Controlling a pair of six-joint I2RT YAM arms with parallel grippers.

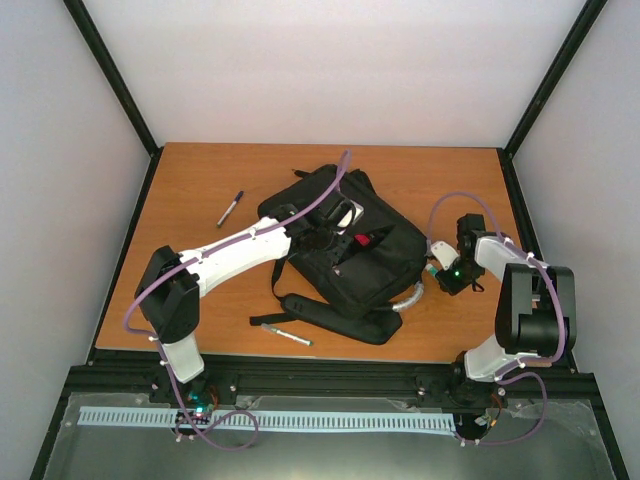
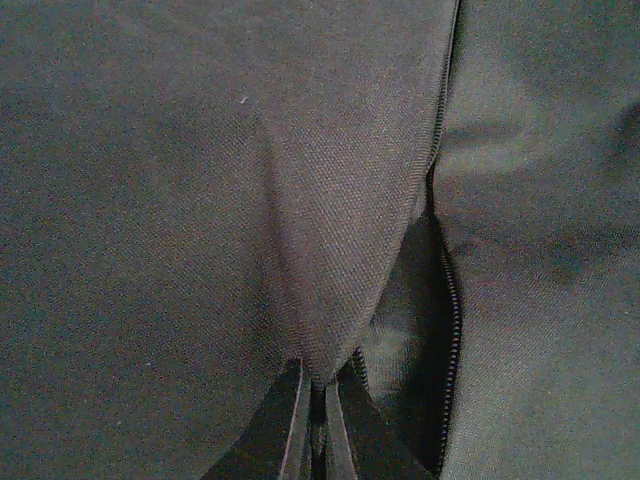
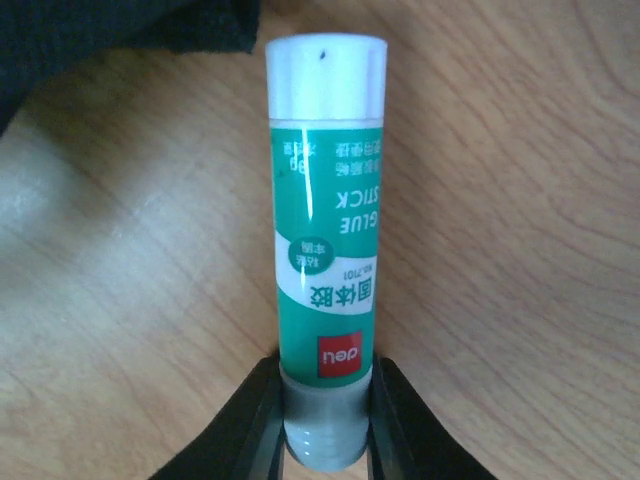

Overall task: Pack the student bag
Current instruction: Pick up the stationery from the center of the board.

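The student bag [image 1: 370,270], large and black, lies in the middle of the table with a grey curved handle [image 1: 410,298] at its near right. My left gripper [image 1: 325,232] is over its top. In the left wrist view the left gripper [image 2: 320,385] is shut on a fold of the bag's fabric [image 2: 330,250] beside an open zip [image 2: 452,320]. Right of the bag, my right gripper [image 1: 442,265] is low over the table. The right wrist view shows this gripper [image 3: 325,420] shut on the grey base of a green and white glue stick [image 3: 325,230] over the wood.
A black marker [image 1: 230,208] lies on the wooden table [image 1: 200,180] left of the bag. A white pen [image 1: 286,334] lies near the front edge by a shoulder strap [image 1: 330,318]. A corner of black fabric [image 3: 120,30] reaches in beside the glue stick.
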